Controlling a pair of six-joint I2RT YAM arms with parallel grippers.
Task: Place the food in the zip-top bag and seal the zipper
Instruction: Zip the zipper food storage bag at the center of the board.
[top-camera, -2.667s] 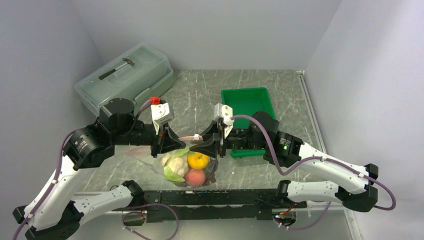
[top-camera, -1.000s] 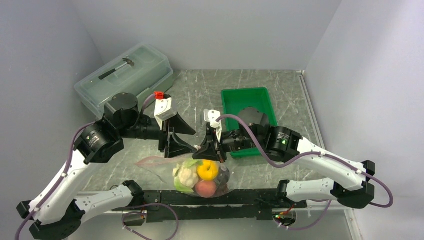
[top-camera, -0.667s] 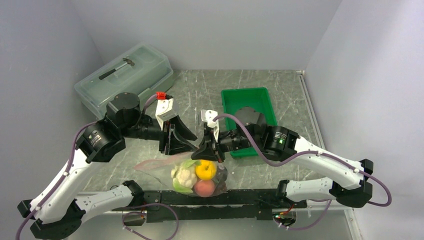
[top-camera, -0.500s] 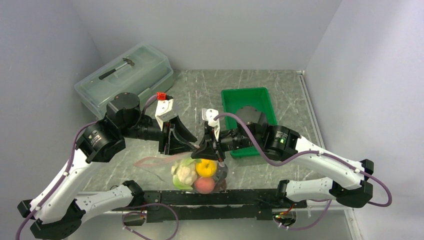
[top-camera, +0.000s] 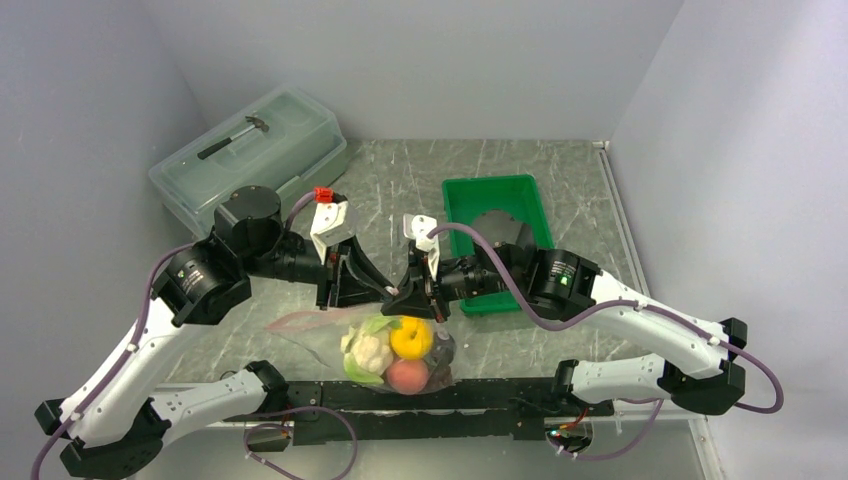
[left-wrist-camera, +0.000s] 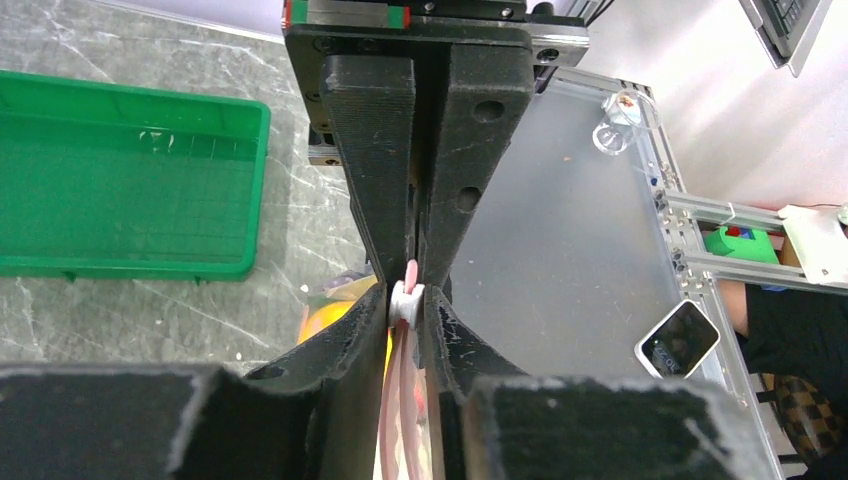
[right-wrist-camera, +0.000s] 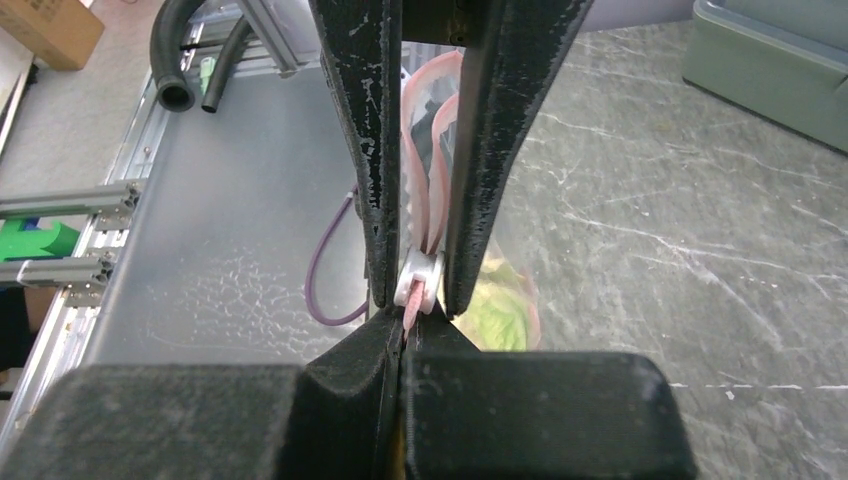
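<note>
The clear zip-top bag (top-camera: 300, 326) hangs from the grippers above the near table edge, holding a cauliflower (top-camera: 368, 350), a yellow pepper, a peach (top-camera: 407, 376) and dark fruit (top-camera: 441, 350). Both grippers meet tip to tip at its mouth. My left gripper (top-camera: 383, 291) is closing on the white zipper slider (left-wrist-camera: 407, 298), with the pink zipper strip (left-wrist-camera: 403, 400) running between its fingers (left-wrist-camera: 350, 340). My right gripper (top-camera: 404, 295) is shut on the strip's end (right-wrist-camera: 409, 318), just past the slider (right-wrist-camera: 420, 280). The yellow pepper shows below in the left wrist view.
A green tray (top-camera: 462, 199) stands behind the right arm and also shows in the left wrist view (left-wrist-camera: 120, 180). A translucent lidded box (top-camera: 190, 175) with a hammer on it sits at the back left. The table's near metal edge (top-camera: 330, 395) is just below the bag.
My left gripper's fingers, wide apart a second ago, are closing onto the slider beside the right gripper. The bag and right gripper have shifted slightly left.
</note>
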